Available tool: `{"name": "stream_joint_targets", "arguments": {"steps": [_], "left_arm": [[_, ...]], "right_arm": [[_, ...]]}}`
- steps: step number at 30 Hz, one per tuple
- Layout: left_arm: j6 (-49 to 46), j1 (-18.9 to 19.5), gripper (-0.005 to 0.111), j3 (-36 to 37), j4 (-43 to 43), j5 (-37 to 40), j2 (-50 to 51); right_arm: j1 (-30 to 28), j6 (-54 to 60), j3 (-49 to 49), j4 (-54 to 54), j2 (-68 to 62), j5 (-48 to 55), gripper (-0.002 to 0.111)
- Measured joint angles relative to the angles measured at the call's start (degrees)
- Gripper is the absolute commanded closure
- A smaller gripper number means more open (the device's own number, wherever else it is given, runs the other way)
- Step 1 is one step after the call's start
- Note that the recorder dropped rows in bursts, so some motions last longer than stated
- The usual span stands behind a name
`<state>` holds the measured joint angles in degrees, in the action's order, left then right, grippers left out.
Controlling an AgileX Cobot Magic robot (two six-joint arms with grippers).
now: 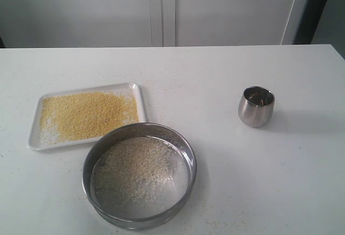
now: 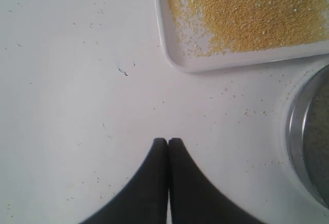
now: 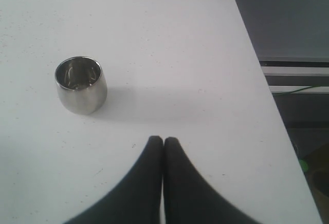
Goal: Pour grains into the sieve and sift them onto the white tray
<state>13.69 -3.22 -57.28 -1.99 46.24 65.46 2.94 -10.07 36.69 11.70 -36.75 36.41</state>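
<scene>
Both my left fingers (image 2: pixel 154 183) and right fingers (image 3: pixel 149 183) are hanging clenched and empty, fine yellow grains (image 1: pixel 89 115) lying on the flat white tray (image 1: pixel 35 132) beside the round steel sieve (image 1: pixel 139 129), so sifting is seeming finished, only retreating remaining.

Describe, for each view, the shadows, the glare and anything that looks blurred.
Exterior view: soft, even light; the cup throws a faint shadow rightward on the table; the sieve looks slightly soft. Left wrist view: the end effector is a dark, fuzzy-edged silhouette, the tray sharper. Right wrist view: a pale shadow lies beside the cup, with bright reflections on its rim.
</scene>
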Motion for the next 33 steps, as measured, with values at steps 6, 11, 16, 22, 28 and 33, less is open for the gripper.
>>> {"name": "stream_joint_targets", "arguments": {"steps": [6, 11, 16, 22, 28, 33], "left_arm": [[-0.49, 0.0, 0.107, 3.24, 0.0, -0.96, -6.53], [-0.49, 0.0, 0.107, 6.5, 0.0, -2.36, -11.61], [-0.49, 0.0, 0.107, 9.52, 0.0, -3.13, -16.55], [-0.49, 0.0, 0.107, 12.59, 0.0, -3.13, -22.74], [-0.49, 0.0, 0.107, 13.01, 0.0, -3.28, -25.68], [-0.49, 0.0, 0.107, 13.1, -0.11, -3.33, -25.68]], "right_arm": [[0.0, 0.0, 0.0, 0.0, 0.0, 0.0, 0.108], [0.0, 0.0, 0.0, 0.0, 0.0, 0.0, 0.108], [0.0, 0.0, 0.0, 0.0, 0.0, 0.0, 0.108], [0.0, 0.0, 0.0, 0.0, 0.0, 0.0, 0.108], [0.0, 0.0, 0.0, 0.0, 0.0, 0.0, 0.108], [0.0, 0.0, 0.0, 0.0, 0.0, 0.0, 0.108]]}}
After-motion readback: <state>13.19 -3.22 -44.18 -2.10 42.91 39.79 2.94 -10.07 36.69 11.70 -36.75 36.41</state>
